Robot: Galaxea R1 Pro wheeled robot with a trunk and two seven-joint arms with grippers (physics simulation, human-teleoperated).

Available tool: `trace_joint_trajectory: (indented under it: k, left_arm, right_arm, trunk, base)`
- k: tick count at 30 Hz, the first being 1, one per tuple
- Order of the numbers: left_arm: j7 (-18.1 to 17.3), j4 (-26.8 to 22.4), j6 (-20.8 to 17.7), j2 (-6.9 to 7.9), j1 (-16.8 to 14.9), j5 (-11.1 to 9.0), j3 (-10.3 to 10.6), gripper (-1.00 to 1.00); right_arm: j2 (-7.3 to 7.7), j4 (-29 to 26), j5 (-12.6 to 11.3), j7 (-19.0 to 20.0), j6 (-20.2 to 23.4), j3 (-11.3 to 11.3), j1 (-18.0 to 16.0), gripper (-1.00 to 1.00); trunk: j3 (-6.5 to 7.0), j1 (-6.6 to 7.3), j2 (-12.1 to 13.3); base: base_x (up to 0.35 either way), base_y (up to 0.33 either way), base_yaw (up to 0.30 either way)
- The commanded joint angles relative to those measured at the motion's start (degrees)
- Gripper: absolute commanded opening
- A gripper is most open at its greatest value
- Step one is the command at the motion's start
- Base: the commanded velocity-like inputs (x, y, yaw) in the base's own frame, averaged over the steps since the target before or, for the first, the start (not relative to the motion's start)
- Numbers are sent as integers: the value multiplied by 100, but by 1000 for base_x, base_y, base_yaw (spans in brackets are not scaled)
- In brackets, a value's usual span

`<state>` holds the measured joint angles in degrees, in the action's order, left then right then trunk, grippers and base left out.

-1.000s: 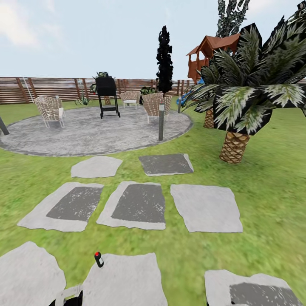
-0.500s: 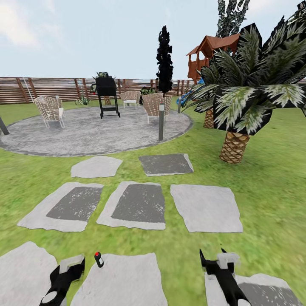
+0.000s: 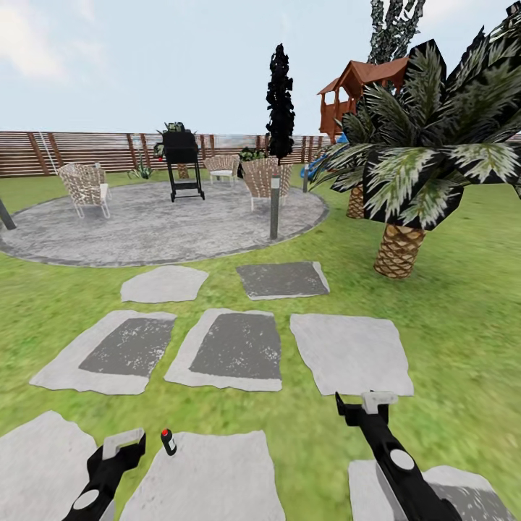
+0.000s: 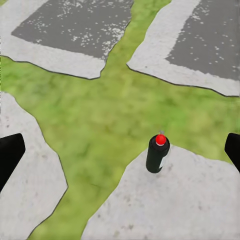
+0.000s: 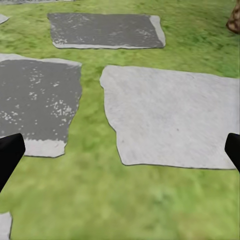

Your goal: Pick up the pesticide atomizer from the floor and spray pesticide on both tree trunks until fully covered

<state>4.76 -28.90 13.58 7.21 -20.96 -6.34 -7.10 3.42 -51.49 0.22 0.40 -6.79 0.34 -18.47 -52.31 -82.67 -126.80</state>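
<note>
green lawn (image 3: 449,304) spreads across the garden under a pale sky, with a brown slatted fence (image 3: 79,150) closing the far side. going from the left, i see a round grey paved patio (image 3: 159,224) with wicker chairs (image 3: 85,187) and a black grill (image 3: 181,163) standing on it, then a slim dark tree (image 3: 279,94) at the patio's edge with a short post (image 3: 274,208) in front of it. further right a red-roofed playhouse (image 3: 358,90) rises behind short palms (image 3: 416,155). flat stepping stones (image 3: 231,347) lie in the grass between the patio and me. low in the head view my left gripper (image 3: 121,447) sits over the edge of a near stone, and the pesticide atomizer (image 3: 168,441), a small dark bottle with a red cap, stands upright just beside it to the right, on the edge of the next pale slab (image 3: 210,477). in the left wrist view the atomizer (image 4: 158,154) stands at the slab's corner, close to the grass, between the two black fingertips (image 4: 10,156) that sit wide apart at the frame edges, so that pincer is spread and touches nothing. my right gripper (image 3: 365,407) reaches out over the grass, well apart from the bottle; in the right wrist view its fingertips (image 5: 10,152) are likewise spread wide, with a pale stone (image 5: 172,117) and grass beyond them.
</note>
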Motion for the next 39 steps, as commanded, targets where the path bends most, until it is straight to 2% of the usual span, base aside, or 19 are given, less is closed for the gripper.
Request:
trace_joint_trajectory:
  k: [1,16,31,39]
  left_arm:
    - [-1,-4,11,2,8,1,-1,100]
    - [-1,1,28,0,11,18,67,100]
    - [-1,5,38,17,-2,17,14,100]
    - [-31,-8,47,17,4,18,63,100]
  right_arm:
    - [7,-13,-2,-2,4,-3,-3,100]
    - [-7,25,5,-16,11,-2,-8,100]
    - [-16,16,5,-23,17,1,-8,100]
    - [-16,8,-4,-18,11,1,-8,100]
  trunk:
    - [0,0,0]
    - [-29,0,0]
    - [-30,0,0]
    - [-30,0,0]
  base:
    - [0,0,0]
    - [181,-131,161]
    - [249,-161,14]
    - [47,-3,0]
